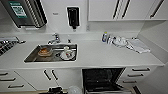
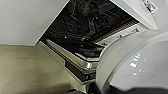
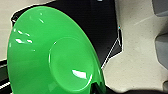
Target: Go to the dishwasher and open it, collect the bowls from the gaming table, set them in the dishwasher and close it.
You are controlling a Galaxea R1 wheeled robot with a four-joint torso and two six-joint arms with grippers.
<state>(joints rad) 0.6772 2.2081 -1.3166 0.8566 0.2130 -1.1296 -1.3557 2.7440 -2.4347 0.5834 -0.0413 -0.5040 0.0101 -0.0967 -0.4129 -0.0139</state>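
Item: built-in dark grey dishwasher, door dropped open beneath the white worktop's front edge. Item: small white plastic bowl, apparently carried by my left arm, just beside the door; pincer state I cannot tell. Item: wide bright green plastic bowl, filling the right wrist view; that pincer likewise untellable. Risk, my judgement: a bowl clipping the lowered door. The left wrist view reveals the dark rack interior; the head view adds the steel sink.

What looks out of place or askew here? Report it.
Nothing is spilled or damaged. The dishwasher stands open, as the task requires. Dishes sit in the sink, and a crumpled cloth lies on the counter: untidy, not odd.
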